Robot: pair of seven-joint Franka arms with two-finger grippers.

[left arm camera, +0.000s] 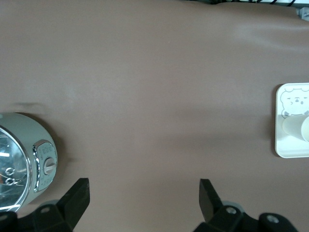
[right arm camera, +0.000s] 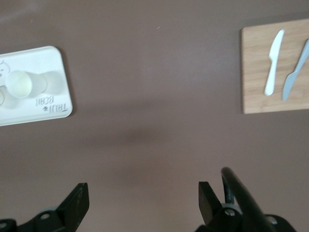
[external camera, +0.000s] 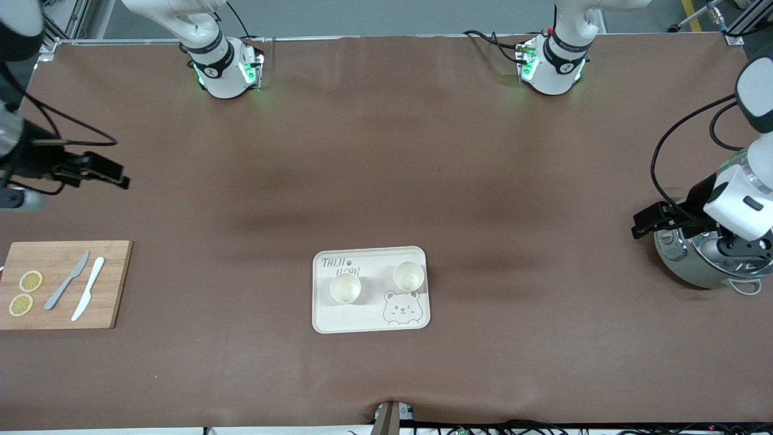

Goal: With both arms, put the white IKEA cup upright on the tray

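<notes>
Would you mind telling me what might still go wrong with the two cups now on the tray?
1. Both cups stand a little apart on the tray; nudging one may tip it.
2. The open left gripper hangs by the pale green cooker and might clip it.

I see a matt brown cloth-like table (external camera: 386, 181) under both arms. Off my right gripper (right arm camera: 140, 200), the cutting board (external camera: 60, 284) looks like pale grained wood. The tray (external camera: 369, 320) looks matt cream. Beneath my left gripper (left arm camera: 145, 200), the cooker (external camera: 700, 266) looks like smooth pale green plastic.
</notes>
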